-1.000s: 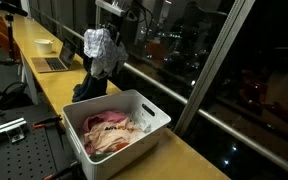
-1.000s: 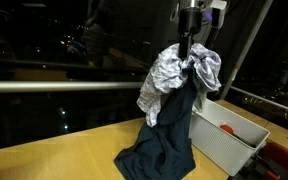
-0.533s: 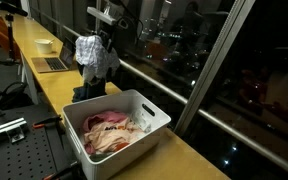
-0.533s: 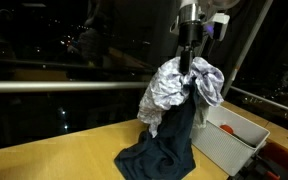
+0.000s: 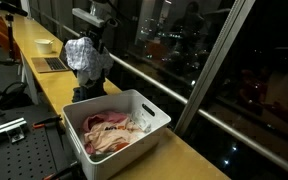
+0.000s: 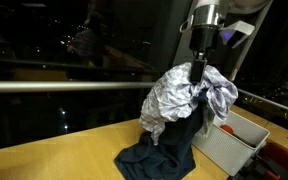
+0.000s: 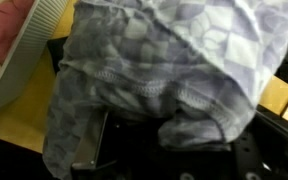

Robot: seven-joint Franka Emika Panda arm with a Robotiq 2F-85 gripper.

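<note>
My gripper [image 6: 196,68] hangs above the wooden counter and is shut on a grey-and-white patterned cloth [image 6: 179,95], which dangles in the air; it shows in both exterior views [image 5: 81,55]. In the wrist view the patterned cloth [image 7: 164,60] fills most of the frame and hides the fingers. Below it a dark blue garment [image 6: 164,150] hangs from my gripper, its lower end on the counter, next to a white plastic basket [image 5: 149,125] holding pink and cream laundry [image 5: 109,130].
A laptop [image 5: 54,60] and a white bowl [image 5: 45,44] sit further along the counter [image 5: 44,85]. Dark windows [image 5: 214,50] run along its far side. The basket's rim [image 6: 234,150] also shows in an exterior view, with something red inside it.
My gripper has carried the patterned cloth along the counter, away from the basket and toward the laptop, and slightly lower. The dark garment has sunk lower onto the counter.
</note>
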